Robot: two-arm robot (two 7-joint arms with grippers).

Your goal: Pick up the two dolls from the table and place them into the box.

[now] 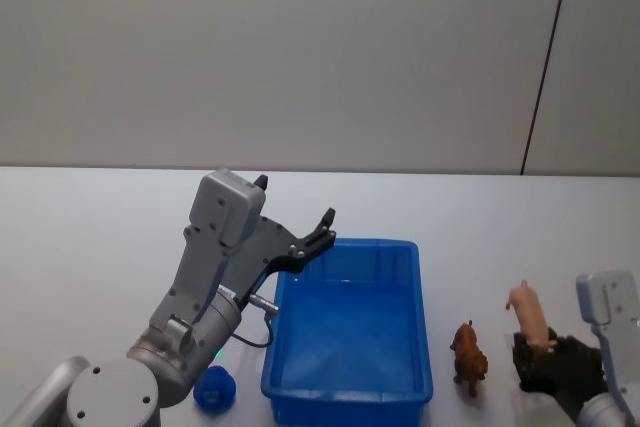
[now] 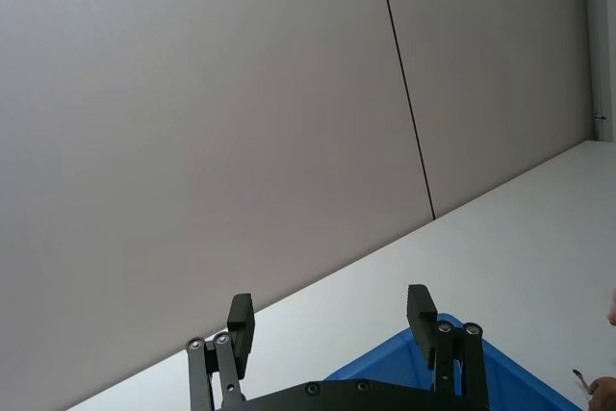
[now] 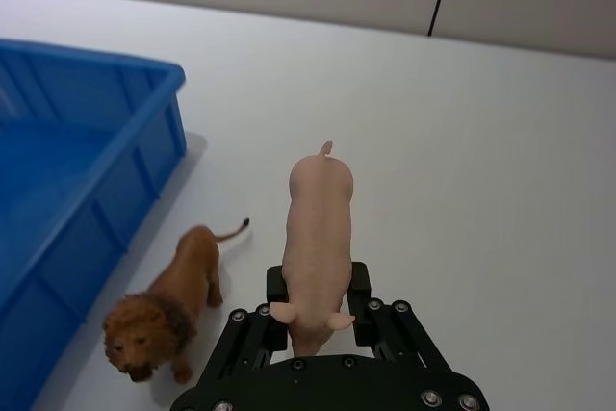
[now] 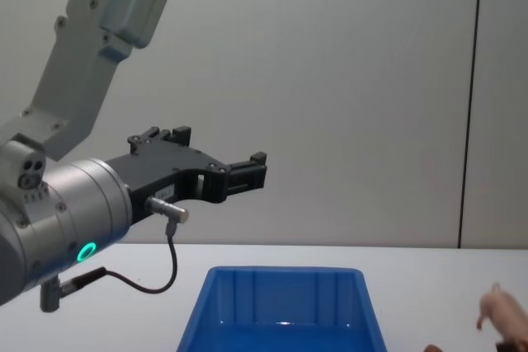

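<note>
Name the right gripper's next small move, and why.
Probably swing the right gripper left, over the box: it is shut on the pig, the box holds nothing, and the lion stands on the table between them, so stay high. The left gripper hovers open by the box's far rim.

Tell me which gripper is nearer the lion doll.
Right. The right gripper, shut on the pig doll, sits just beside the lion doll. The open left gripper hangs over the far left corner of the box, across it from the lion.
</note>
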